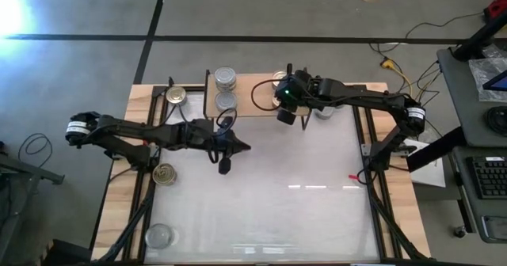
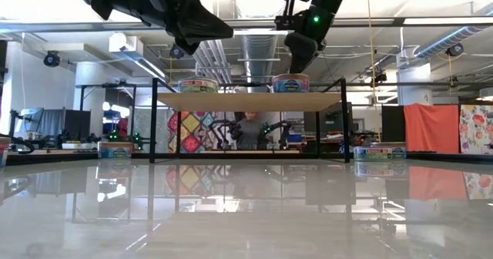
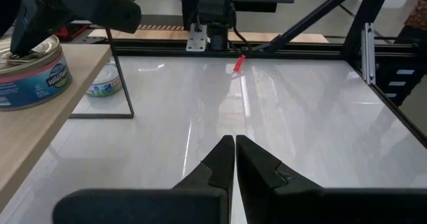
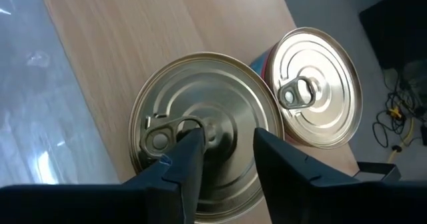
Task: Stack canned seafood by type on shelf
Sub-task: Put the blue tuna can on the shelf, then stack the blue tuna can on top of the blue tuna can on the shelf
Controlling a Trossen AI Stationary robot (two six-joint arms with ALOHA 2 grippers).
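Bright, even light from ceiling lamps. Strong white glare at the top left corner seen from above. Glossy tabletop [image 2: 246,213] mirroring room and lamps. Sharp shine on the gold can tops [image 4: 200,131]. Near fingers slightly soft.

I see the shelf [image 1: 253,100], a low light-wood board on thin black wire legs, standing at the far side of the counter. Two silver-topped tins [image 1: 226,78] sit upright side by side at its left end, and two gold-topped cans [image 4: 200,127] with pull tabs stand touching at its right end. Off the shelf, one tin [image 1: 175,95] rests just left of it, another gold one [image 1: 164,173] lies at the counter's left edge, and two more [image 2: 379,151] sit right of the shelf.
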